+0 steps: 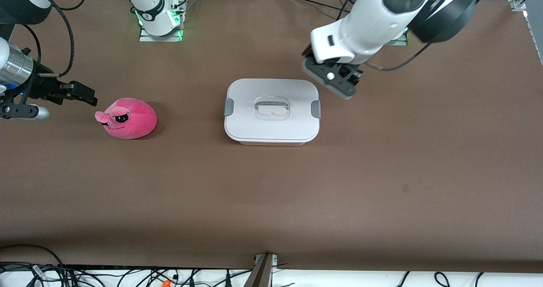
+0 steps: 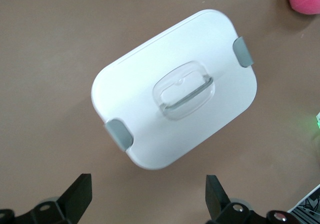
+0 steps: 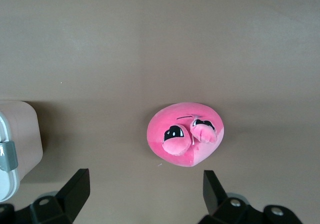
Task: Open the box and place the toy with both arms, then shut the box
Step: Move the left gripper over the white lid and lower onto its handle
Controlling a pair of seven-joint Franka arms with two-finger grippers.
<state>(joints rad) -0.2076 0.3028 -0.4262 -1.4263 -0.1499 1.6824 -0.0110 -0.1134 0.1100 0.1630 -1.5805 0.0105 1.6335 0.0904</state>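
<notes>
The box sits in the middle of the table with its white lid shut, a grey clip at each end and a clear recessed handle on top. The hot-pink toy lies on the table toward the right arm's end. My left gripper hovers open and empty beside the box's corner at the left arm's end. Its wrist view shows the box ahead of the open gripper. My right gripper is open and empty beside the toy. Its wrist view shows the toy ahead of the open gripper.
The right arm's base, lit green, stands at the table's edge farthest from the front camera. Cables and a metal bracket lie along the table's edge nearest that camera. Brown table surface spreads all round the box and toy.
</notes>
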